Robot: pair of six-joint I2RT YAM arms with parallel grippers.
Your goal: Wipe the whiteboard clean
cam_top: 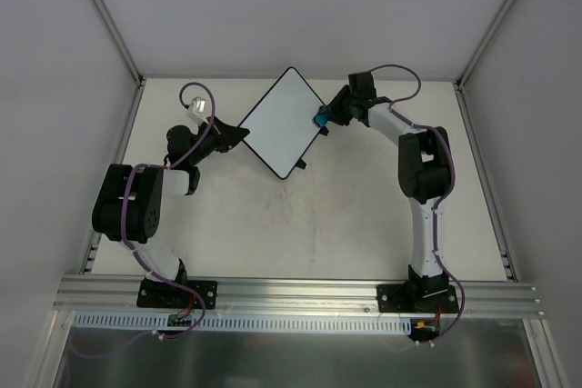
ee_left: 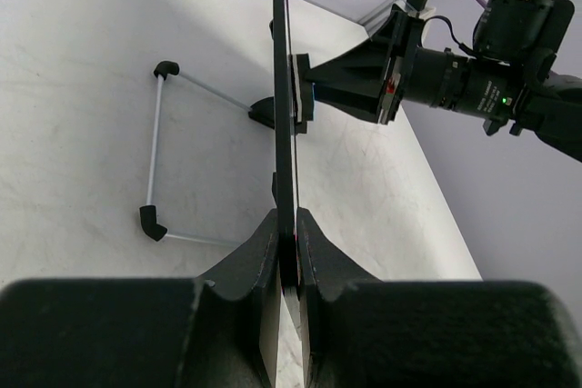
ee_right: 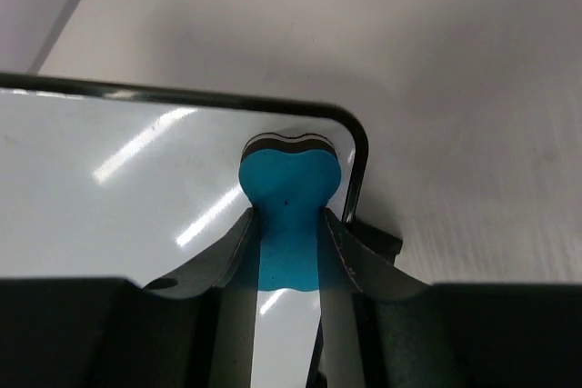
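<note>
The whiteboard [cam_top: 282,120] is white with a thin black rim and sits turned like a diamond at the back of the table. No marks show on its face. My left gripper [cam_top: 238,134] is shut on its left corner; in the left wrist view the board [ee_left: 284,88] runs edge-on between my fingers [ee_left: 289,247]. My right gripper [cam_top: 325,119] is shut on the blue eraser [cam_top: 320,118] at the board's right corner. In the right wrist view the eraser [ee_right: 289,190] presses on the white surface [ee_right: 118,197] near the rounded corner.
The board's wire stand [ee_left: 155,147] with black end caps lies on the table under the board. Grey walls and metal frame posts [cam_top: 109,15] enclose the back and sides. A metal rail [cam_top: 291,295] runs along the near edge.
</note>
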